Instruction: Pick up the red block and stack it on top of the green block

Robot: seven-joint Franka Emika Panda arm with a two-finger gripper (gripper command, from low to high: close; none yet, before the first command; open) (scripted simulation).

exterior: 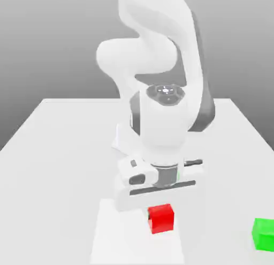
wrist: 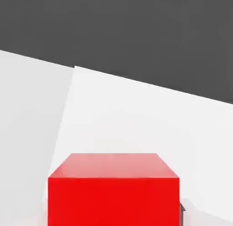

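Note:
The red block (exterior: 161, 218) sits directly under my hand, near the table's front edge in the exterior view. My gripper (exterior: 160, 211) is down around it, shut on the red block. In the hand view the red block (wrist: 113, 188) looms large and close, with a dark fingertip (wrist: 182, 214) pressed against one of its sides. I cannot tell whether the block rests on the table or hangs just above it. The green block (exterior: 264, 233) lies on the table well off to the exterior view's right of the red one, untouched.
The white table (exterior: 59, 168) stretches wide behind and to both sides of the arm. A paler rectangular patch (exterior: 118, 237) lies on the surface under the hand. The table's front edge is close to both blocks.

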